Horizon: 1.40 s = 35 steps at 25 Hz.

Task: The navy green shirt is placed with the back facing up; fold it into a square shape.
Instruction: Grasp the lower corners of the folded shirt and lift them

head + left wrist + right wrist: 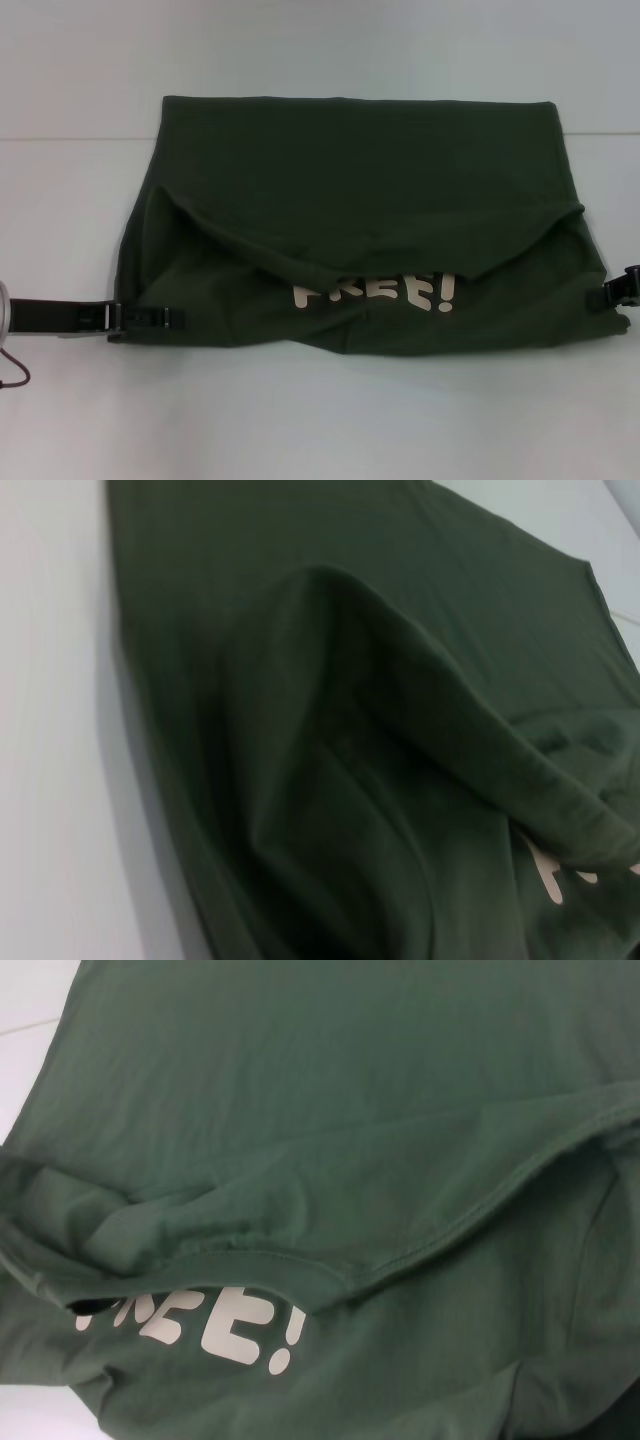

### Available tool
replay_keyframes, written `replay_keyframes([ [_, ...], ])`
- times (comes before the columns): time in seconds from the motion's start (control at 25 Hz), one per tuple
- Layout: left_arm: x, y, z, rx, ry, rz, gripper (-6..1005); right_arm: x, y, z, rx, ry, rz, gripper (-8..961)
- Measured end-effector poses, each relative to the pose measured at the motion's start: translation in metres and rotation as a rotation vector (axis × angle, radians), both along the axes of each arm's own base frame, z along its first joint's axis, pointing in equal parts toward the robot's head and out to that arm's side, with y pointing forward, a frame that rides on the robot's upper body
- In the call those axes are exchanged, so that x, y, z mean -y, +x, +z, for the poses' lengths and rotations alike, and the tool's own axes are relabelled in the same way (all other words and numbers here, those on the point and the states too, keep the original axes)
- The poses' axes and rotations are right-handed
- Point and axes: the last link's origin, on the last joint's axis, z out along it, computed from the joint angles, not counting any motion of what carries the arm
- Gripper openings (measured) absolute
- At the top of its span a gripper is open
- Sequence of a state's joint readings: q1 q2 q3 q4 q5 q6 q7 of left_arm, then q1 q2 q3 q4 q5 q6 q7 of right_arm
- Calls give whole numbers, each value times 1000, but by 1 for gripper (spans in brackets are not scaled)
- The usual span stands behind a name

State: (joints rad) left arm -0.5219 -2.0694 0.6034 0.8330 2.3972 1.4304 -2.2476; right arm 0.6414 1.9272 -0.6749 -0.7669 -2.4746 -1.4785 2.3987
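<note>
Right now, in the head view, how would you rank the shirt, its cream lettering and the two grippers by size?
1. navy green shirt
2. cream lettering
3. left gripper
4. right gripper, though it is cut off by the frame edge, so the last two are unsure.

Under the shirt on my feed is a plain white counter (320,420), matte and evenly lit, running to every edge of the head view. Toward twelve o'clock a faint horizontal line crosses it, and the band beyond looks slightly greyer. A soft shadow lies on the surface at nine o'clock. Both wrist views show parts of the same white surface.
</note>
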Motion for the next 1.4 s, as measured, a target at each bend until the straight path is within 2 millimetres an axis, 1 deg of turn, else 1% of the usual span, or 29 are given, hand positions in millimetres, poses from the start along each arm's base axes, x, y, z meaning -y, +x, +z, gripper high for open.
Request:
replay_keyframes([
  [0.28, 0, 2, -1, 5, -4, -14, 860, 1, 1, -1, 1, 0, 0, 34],
  [0.52, 0, 3, -1, 6, -8, -12, 633, 0, 0, -1, 1, 1, 3, 34],
  [0.72, 0, 3, 0, 5, -9, -13, 392, 0, 0, -2, -1, -1, 4, 34],
  [0.84, 1, 3, 3, 6, -10, -15, 158, 1, 1, -2, -1, -1, 1, 34],
  [1.08, 2, 7, 9, 17, -35, -30, 36, 2, 2, -2, -2, 0, -2, 34],
  [1.36, 4, 10, 23, 19, -85, -36, 37, 7, 5, 3, -22, 7, -8, 35],
  [1.4, 8, 12, 24, 20, -111, -45, 37, 8, 5, 3, -26, 3, -8, 35],
])
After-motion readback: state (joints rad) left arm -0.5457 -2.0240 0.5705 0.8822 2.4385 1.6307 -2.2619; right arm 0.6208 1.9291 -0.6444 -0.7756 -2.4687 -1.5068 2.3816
